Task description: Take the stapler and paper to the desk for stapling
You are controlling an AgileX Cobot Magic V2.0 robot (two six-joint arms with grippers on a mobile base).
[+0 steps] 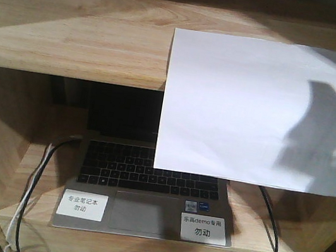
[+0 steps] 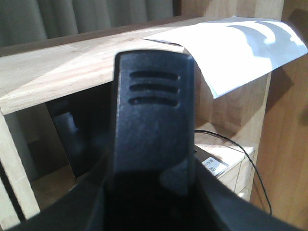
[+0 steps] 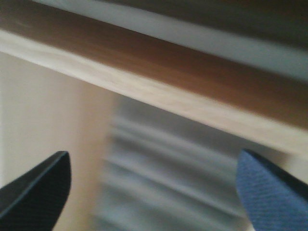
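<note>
The white paper (image 1: 254, 108) lies on the upper board of the wooden shelf unit (image 1: 74, 34), and its front part hangs over the board's edge. A gripper-shaped shadow falls on its right part. The paper also shows in the left wrist view (image 2: 240, 48). My left gripper (image 2: 154, 197) is shut on the black stapler (image 2: 154, 110), whose ribbed end sticks up and fills the view. Its orange patch is hidden. My right gripper (image 3: 154, 190) is open and empty, in front of a shelf edge, in a blurred view. The desk is out of view. Neither gripper shows in the front view.
An open laptop (image 1: 146, 180) with two white printed labels (image 1: 82, 205) sits in the lower compartment, partly behind the hanging paper. Cables run down at its left (image 1: 32, 194) and right (image 1: 272, 232). A grey curtain (image 2: 96, 19) hangs behind the shelf.
</note>
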